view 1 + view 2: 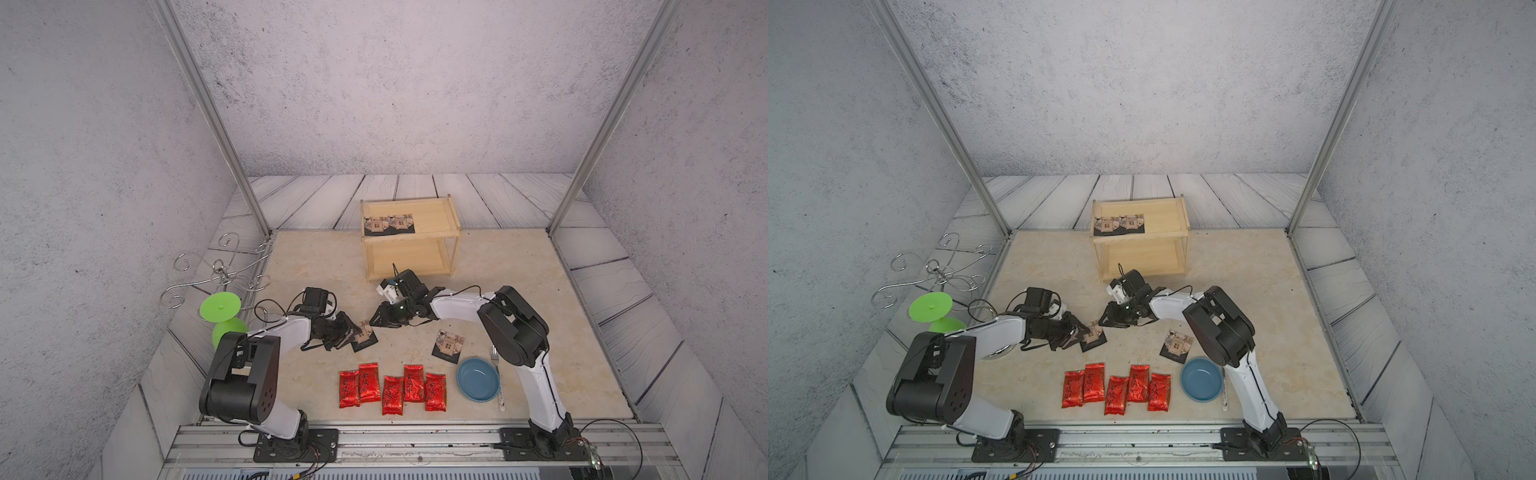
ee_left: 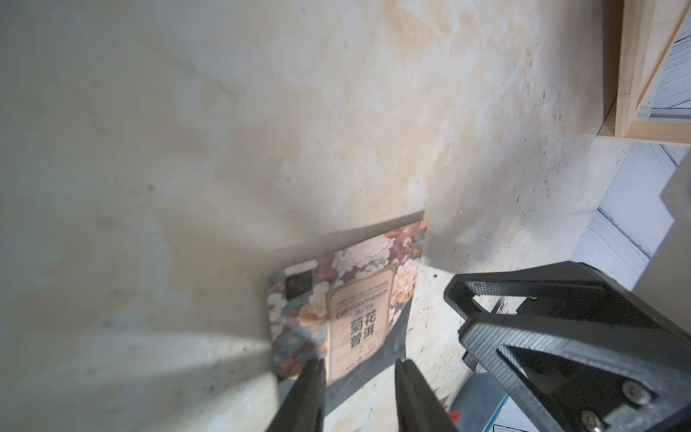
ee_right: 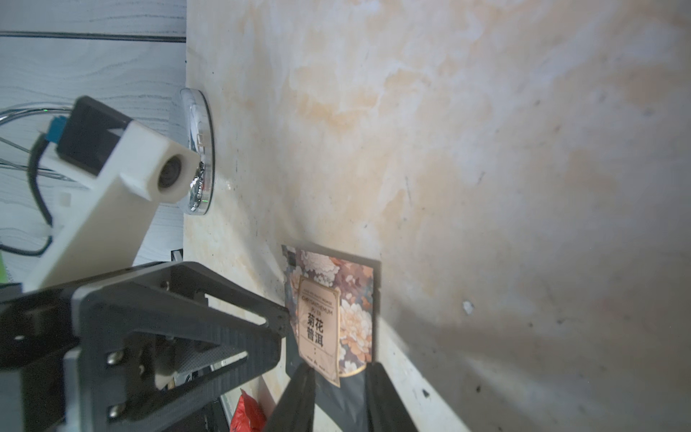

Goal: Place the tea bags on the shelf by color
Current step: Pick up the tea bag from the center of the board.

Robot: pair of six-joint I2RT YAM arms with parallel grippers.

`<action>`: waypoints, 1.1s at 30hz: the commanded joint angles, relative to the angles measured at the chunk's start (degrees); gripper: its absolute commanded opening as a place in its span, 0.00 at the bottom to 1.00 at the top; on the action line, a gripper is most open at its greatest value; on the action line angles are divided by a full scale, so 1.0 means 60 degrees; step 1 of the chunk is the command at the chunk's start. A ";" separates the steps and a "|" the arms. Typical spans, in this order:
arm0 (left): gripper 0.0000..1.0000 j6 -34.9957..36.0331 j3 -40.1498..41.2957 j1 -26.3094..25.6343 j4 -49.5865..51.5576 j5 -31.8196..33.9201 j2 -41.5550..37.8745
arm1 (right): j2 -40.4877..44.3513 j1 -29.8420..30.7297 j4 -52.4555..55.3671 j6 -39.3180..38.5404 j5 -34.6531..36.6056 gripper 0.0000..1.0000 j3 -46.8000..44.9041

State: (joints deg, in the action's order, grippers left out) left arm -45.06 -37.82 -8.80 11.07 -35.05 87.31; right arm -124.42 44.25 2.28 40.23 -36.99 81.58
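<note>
Black tea bag [image 2: 347, 310], near edge behind left claw [image 2: 359, 362]

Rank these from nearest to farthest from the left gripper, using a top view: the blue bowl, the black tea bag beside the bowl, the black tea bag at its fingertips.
1. The near black tea bag, right at the left gripper.
2. The other black tea bag, lying off to the right.
3. The blue bowl, just beyond that, front right.
</note>
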 commanded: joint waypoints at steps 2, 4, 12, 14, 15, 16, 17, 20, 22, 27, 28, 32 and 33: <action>0.36 -0.0011 0.0192 -0.0043 0.0059 0.0258 -0.0108 | -0.0181 0.0010 -0.0060 0.0063 -0.0229 0.28 -0.0055; 0.36 -0.0012 0.0208 -0.0043 0.0034 0.0312 -0.0116 | -0.0224 0.0008 -0.0043 0.0090 -0.0250 0.28 -0.0036; 0.36 -0.0048 0.0305 -0.0043 -0.0079 0.0333 -0.0050 | -0.0408 0.0008 -0.0025 0.0162 -0.0348 0.29 0.0038; 0.36 -0.0046 0.0326 -0.0043 -0.0123 0.0310 -0.0021 | -0.0470 0.0008 -0.0028 0.0202 -0.0386 0.29 0.0069; 0.36 -0.0042 0.0327 -0.0043 -0.0138 0.0304 -0.0014 | -0.0514 0.0008 -0.0038 0.0236 -0.0418 0.29 0.0074; 0.36 -0.0050 0.0342 -0.0043 -0.0148 0.0293 -0.0005 | -0.0538 0.0008 -0.0043 0.0264 -0.0449 0.29 0.0106; 0.36 -0.0061 0.0342 -0.0043 -0.0146 0.0287 0.0009 | -0.0582 0.0010 -0.0065 0.0293 -0.0492 0.29 0.0115; 0.36 -0.0068 0.0399 -0.0054 -0.0195 0.0284 0.0007 | -0.0686 0.0009 -0.0188 0.0438 -0.0655 0.29 0.0170; 0.36 -0.0058 0.0412 -0.0043 -0.0216 0.0290 0.0036 | -0.0738 0.0008 -0.0359 0.0578 -0.0811 0.29 0.0165; 0.36 -0.0078 0.0441 -0.0052 -0.0304 0.0260 0.0095 | -0.0882 0.0015 -0.0817 0.1000 -0.1133 0.29 0.0204; 0.36 -0.0081 0.0444 -0.0042 -0.0307 0.0249 0.0104 | -0.0920 0.0008 -0.0894 0.1076 -0.1192 0.28 0.0208; 0.36 -0.0075 0.0465 -0.0030 -0.0341 0.0240 0.0119 | -0.1030 0.0008 -0.1025 0.1276 -0.1289 0.25 0.0274; 0.36 -0.0088 0.0460 -0.0033 -0.0349 0.0230 0.0137 | -0.1031 0.0005 -0.1034 0.1306 -0.1298 0.23 0.0279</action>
State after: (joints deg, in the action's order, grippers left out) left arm -45.45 -35.92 -8.80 8.56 -34.02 87.37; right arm -129.25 44.25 -3.44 46.63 -43.66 82.15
